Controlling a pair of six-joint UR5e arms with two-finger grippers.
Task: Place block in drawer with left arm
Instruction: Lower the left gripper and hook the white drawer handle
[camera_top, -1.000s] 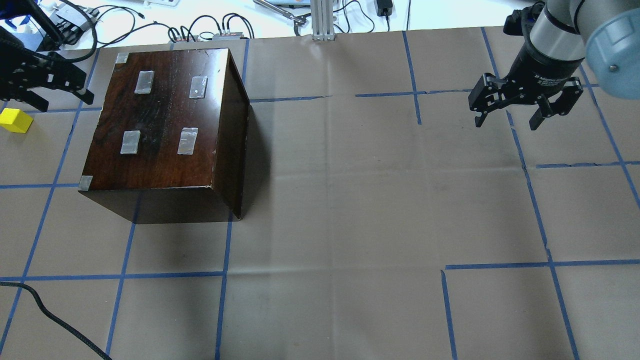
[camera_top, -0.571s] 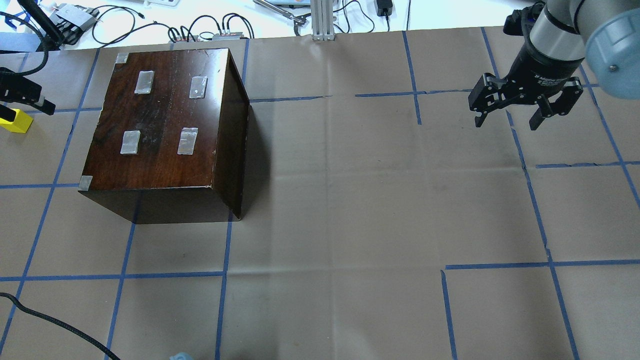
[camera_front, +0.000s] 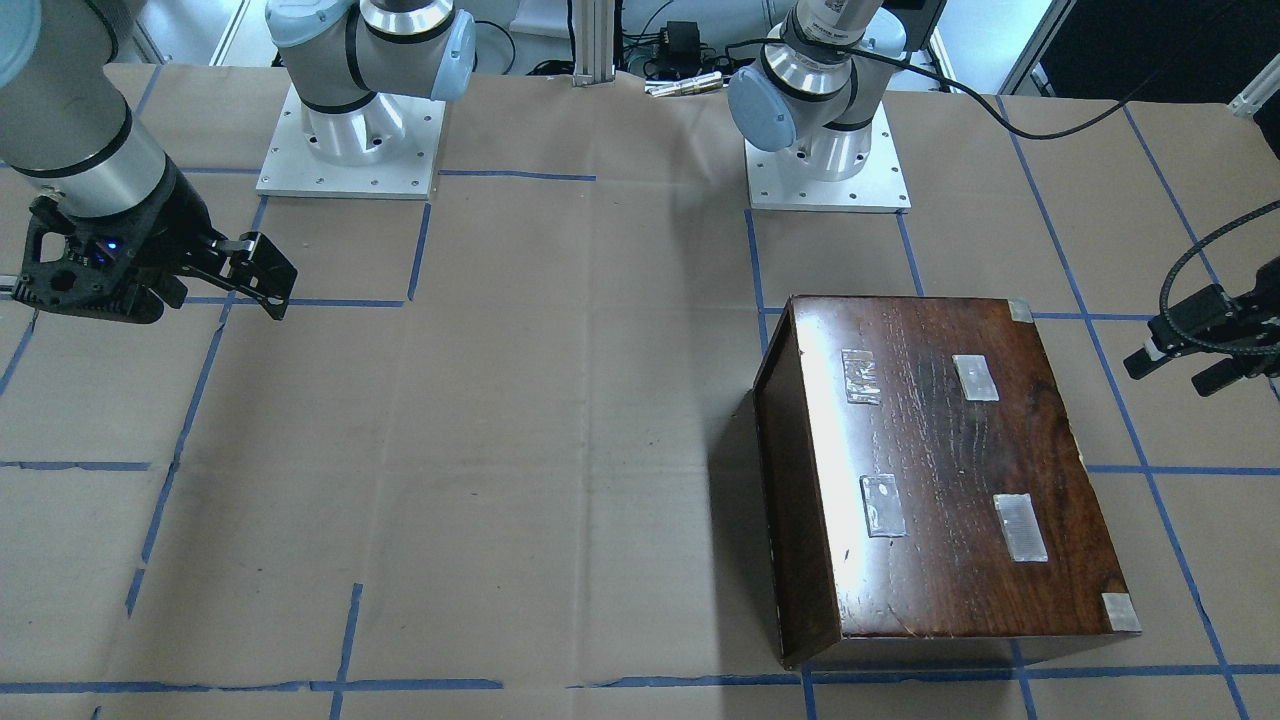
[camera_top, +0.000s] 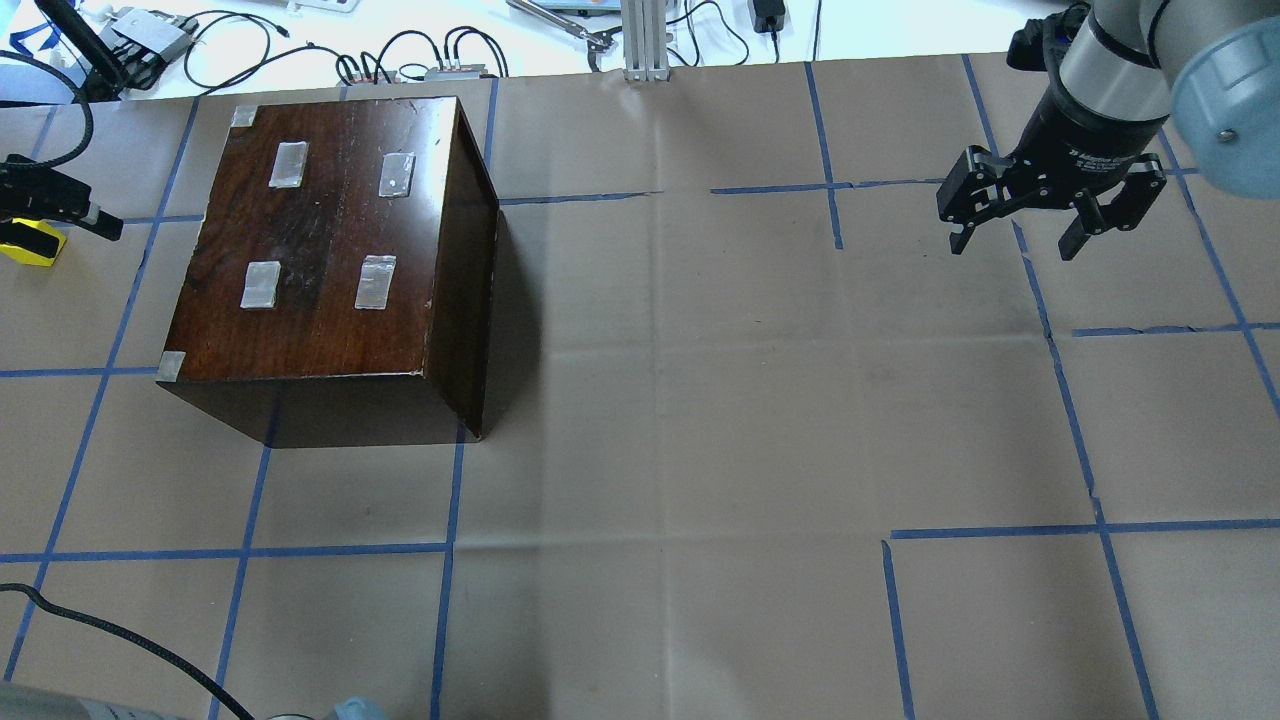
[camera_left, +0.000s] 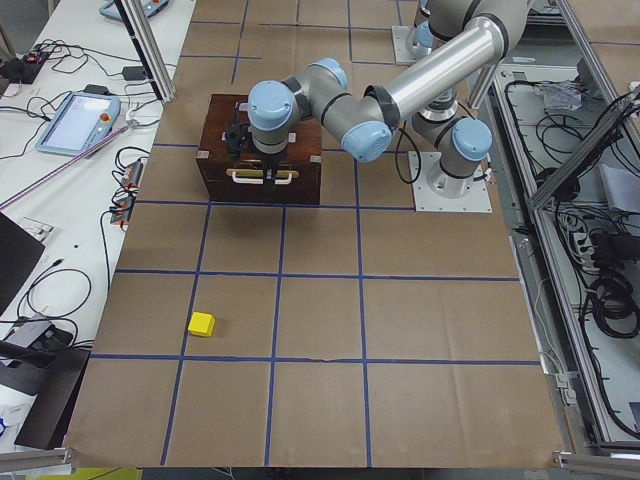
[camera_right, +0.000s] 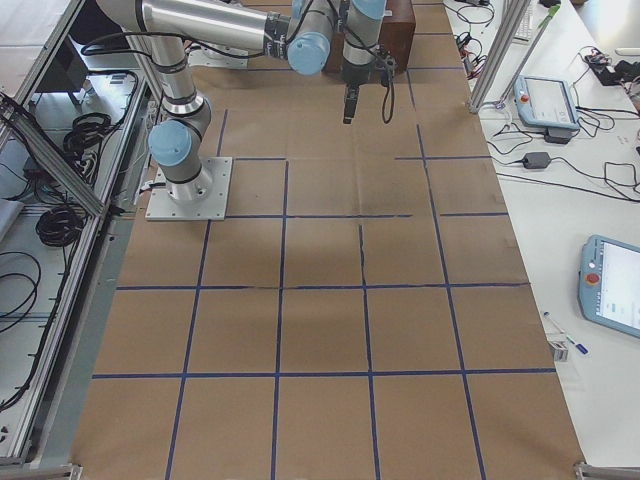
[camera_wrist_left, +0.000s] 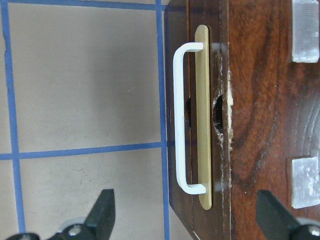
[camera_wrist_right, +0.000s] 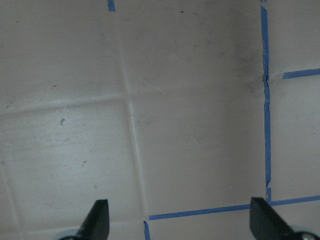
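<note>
The yellow block (camera_top: 22, 243) lies on the paper at the far left edge, left of the dark brown cabinet (camera_top: 330, 250); it also shows in the exterior left view (camera_left: 202, 323). The drawer is shut; its front with a white handle (camera_wrist_left: 181, 120) fills the left wrist view and also shows in the exterior left view (camera_left: 262, 178). My left gripper (camera_top: 70, 210) is open and empty, facing the handle from a short way off. Its fingertips (camera_wrist_left: 105, 212) are still above the handle. My right gripper (camera_top: 1013, 245) is open and empty at the far right.
Blue tape lines grid the brown paper table cover (camera_top: 700, 400). A black cable (camera_top: 120, 640) trails over the near left corner. Cables and devices (camera_top: 420, 60) lie beyond the table's far edge. Both arm bases (camera_front: 350, 130) stand at the robot's side.
My left gripper has dropped from high at the upper left to the cabinet's handle side, then edged right toward the cabinet. The block, the cabinet and the right arm have not moved.
</note>
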